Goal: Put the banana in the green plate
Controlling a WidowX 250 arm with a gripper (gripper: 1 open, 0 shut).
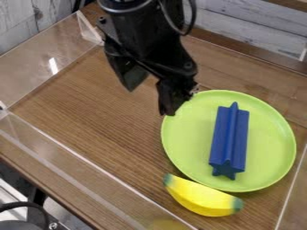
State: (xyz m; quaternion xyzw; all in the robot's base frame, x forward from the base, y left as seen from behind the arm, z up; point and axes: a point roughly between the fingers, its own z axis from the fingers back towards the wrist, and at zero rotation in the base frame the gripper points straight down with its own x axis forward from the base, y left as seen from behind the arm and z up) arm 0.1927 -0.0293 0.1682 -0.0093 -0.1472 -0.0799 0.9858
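The yellow banana (202, 197) lies on the wooden table just off the near rim of the green plate (192, 135), touching or almost touching it. A blue ridged block (227, 140) rests lengthwise on the plate. My black gripper (149, 93) hangs over the table at the plate's upper left edge, pointing steeply down, its two fingers spread wide and open with nothing between them. One fingertip (171, 108) hovers over the plate's left rim.
A clear plastic wall (72, 171) borders the wooden table on the left and near sides. Bare wood (84, 117) lies left of the plate. White planks (252, 22) run behind the table.
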